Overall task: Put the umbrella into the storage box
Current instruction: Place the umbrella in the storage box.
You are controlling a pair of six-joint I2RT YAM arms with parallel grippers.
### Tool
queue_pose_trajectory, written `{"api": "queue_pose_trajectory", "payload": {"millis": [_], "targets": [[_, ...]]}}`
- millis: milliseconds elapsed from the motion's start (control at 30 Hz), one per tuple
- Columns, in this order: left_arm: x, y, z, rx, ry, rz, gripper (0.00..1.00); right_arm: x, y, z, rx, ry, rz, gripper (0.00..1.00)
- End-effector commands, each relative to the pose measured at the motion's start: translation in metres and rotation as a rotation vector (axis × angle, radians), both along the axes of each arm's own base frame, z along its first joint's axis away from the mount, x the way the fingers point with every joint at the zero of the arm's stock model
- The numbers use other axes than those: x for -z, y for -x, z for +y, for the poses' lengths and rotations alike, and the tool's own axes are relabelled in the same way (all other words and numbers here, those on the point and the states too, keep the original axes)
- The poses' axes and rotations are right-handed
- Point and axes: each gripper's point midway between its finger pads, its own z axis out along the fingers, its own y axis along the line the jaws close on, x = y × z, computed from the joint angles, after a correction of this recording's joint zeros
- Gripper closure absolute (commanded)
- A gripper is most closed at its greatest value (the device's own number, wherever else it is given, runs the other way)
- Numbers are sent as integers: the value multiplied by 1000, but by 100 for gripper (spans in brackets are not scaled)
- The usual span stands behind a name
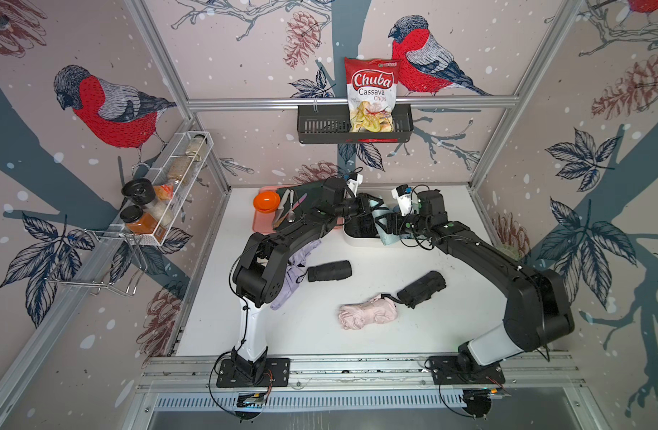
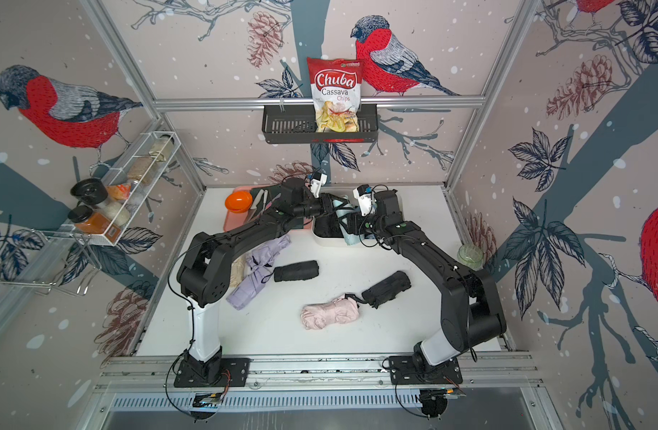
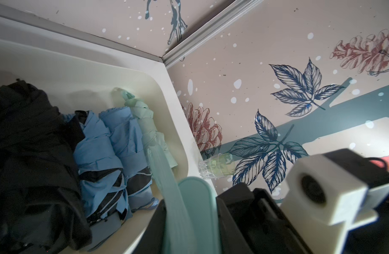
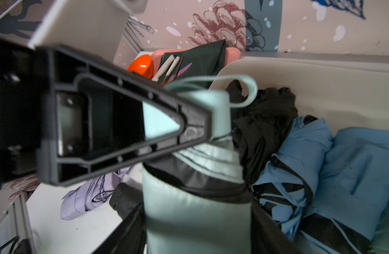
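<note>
Placing step: mint umbrella (image 4: 195,215) is at the storage box (image 1: 361,242), not fully in yet
Left gripper (image 1: 372,206) looks clamped on the handle end. Right gripper (image 1: 383,224) has its fingers flanking the canopy, can't tell if gripping or slack. The umbrella sits tilted over the box's left side, with the blue umbrellas (image 4: 321,165) and black umbrella (image 4: 266,123) inside, one end poking past the near wall. Next move, I'd say: swing that end inside the rim, lower flat, release both, lift clear

Mint umbrella (image 4: 189,215), blue umbrella (image 3: 96,149), black umbrella (image 3: 28,136), and perhaps cream storage box (image 3: 101,74).
</note>
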Motion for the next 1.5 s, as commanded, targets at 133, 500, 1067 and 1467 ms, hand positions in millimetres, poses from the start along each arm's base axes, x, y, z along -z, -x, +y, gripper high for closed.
{"api": "queue_pose_trajectory", "payload": {"millis": [133, 500, 1067, 1467], "targets": [[-6, -16, 14, -163, 17, 36, 100, -19, -13, -29, 338, 204, -148, 11], [2, -31, 23, -261, -27, 134, 100, -37, 19, 1, 448, 472, -436, 9], [-4, -21, 20, -221, -13, 145, 100, 10, 2, 19, 508, 819, -528, 23], [-3, -18, 13, -180, 39, 170, 98, 16, -2, 15, 543, 868, -548, 75]]}}
